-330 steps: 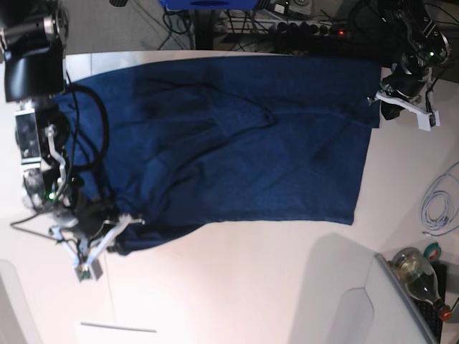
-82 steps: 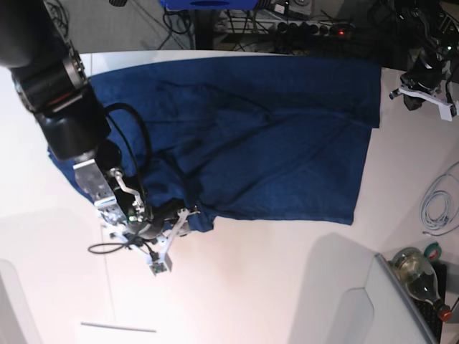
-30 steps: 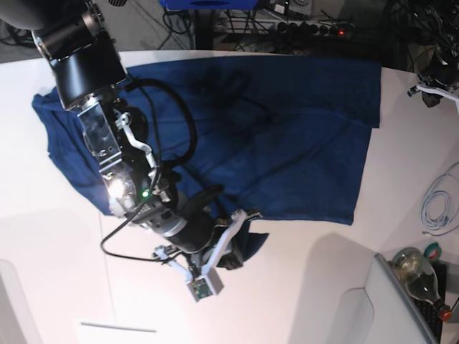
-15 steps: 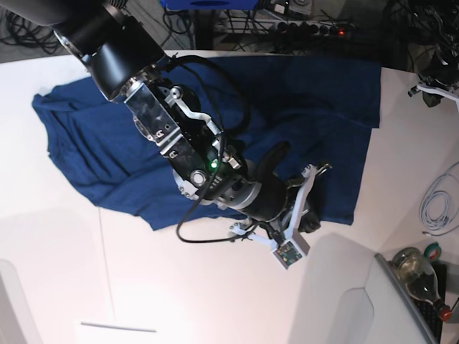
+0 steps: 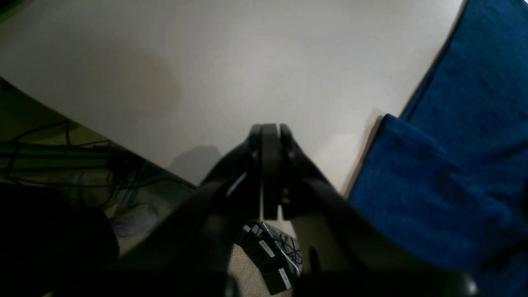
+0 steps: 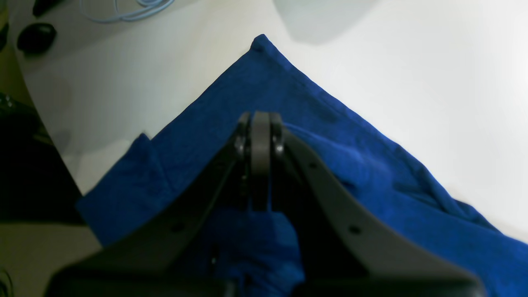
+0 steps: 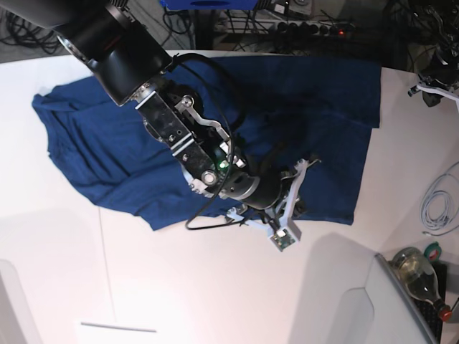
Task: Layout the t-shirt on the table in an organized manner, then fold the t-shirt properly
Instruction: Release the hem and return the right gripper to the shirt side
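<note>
Covering much of the t-shirt (image 7: 107,150) in the base view, the right arm hides the cloth beneath it. The right gripper (image 6: 260,123) has jaws pressed together over the shirt near its corner — no fold is pinched. The left gripper (image 5: 268,134) is closed on nothing, beside the shirt's edge above the table (image 5: 247,62). Labels on dark boxes beyond the table edge are unreadable.

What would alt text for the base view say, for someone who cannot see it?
Overhead view: the right gripper is shut above the t-shirt on the table, near its lower hem, holding no cloth. The left gripper is shut beyond the shirt, holding nothing.
</note>
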Controlling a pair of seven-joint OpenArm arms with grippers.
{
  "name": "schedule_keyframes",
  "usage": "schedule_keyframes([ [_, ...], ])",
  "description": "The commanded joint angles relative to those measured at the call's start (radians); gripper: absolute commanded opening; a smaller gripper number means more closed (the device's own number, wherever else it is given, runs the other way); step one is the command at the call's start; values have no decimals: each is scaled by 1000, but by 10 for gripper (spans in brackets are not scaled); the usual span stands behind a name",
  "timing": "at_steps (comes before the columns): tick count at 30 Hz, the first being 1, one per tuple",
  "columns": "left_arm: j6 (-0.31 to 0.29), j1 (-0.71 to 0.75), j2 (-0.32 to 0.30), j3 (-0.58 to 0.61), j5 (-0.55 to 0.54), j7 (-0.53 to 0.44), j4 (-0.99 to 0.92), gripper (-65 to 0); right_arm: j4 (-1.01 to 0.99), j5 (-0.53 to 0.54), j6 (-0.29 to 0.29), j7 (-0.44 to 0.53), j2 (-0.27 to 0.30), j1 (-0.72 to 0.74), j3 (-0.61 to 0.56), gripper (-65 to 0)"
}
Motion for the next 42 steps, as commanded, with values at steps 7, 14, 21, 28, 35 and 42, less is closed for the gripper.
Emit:
schedule_keyframes([
  [7, -5, 6, -19, -5, -11, -16, 16, -650, 23, 13, 4, 29, -21, 19, -131, -650],
  [14, -5, 24, -19, -5, -17, -17, 16, -650, 22, 13, 4, 29, -21, 19, -186, -650],
  [21, -5, 24, -16, -2, -17, -17, 18, -650, 20, 13, 5, 27, -28, 18, -187, -615],
  [28, -5, 21, -15, 4, -18, -14, 25, -650, 218, 11, -3, -48, 91, 4, -117, -240],
  [35, -6, 25, 20, 41, -20, -14, 90, -650, 255, 7, -4, -73, 282, -105, 434, -431],
  [42, 0, 55, 116, 262, -9, -17, 196, -650, -85, 7, 30, -70, 367, -71, 719, -639],
])
